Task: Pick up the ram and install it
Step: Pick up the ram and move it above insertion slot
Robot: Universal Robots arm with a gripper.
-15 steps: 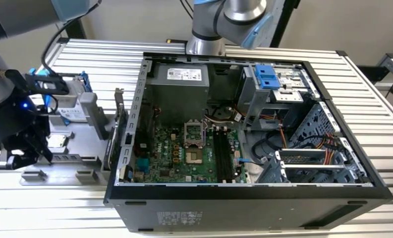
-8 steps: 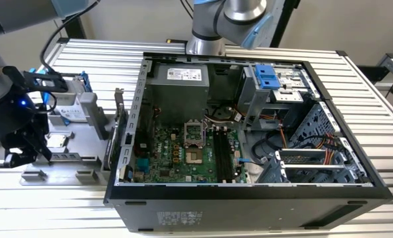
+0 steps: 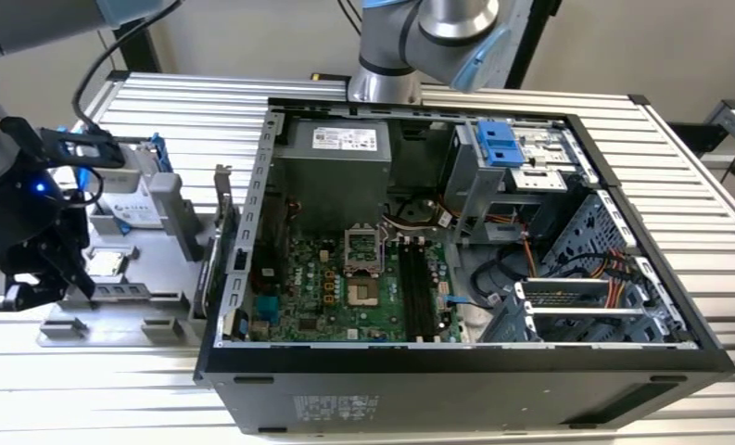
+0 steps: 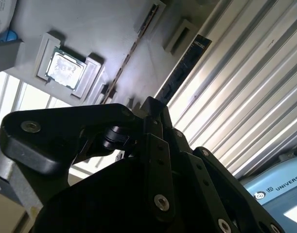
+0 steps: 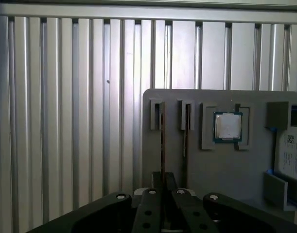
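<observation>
The gripper (image 5: 164,180) sits low over the grey holder (image 5: 226,170) at the exterior view's left, well apart from the open computer case (image 3: 466,357). Its jaws are drawn narrow and look pinched onto the near end of the ram (image 5: 163,141), the thin stick held edge-on above the holder's outermost slot, right beside the slatted table. A second stick (image 5: 187,136) stands in the slot just beside it, and the square processor chip (image 5: 228,126) lies one pocket further in. So this reads as the pick-up step — grip made, by the look of it, and the ram already out of its slot, but nothing has gone into the case. The long black slots (image 3: 417,283) on the motherboard wait empty near the exterior view's middle. Getting the ram to the case calls for a lift clear of the holder — any tilt could brush the neighbouring stick.
</observation>
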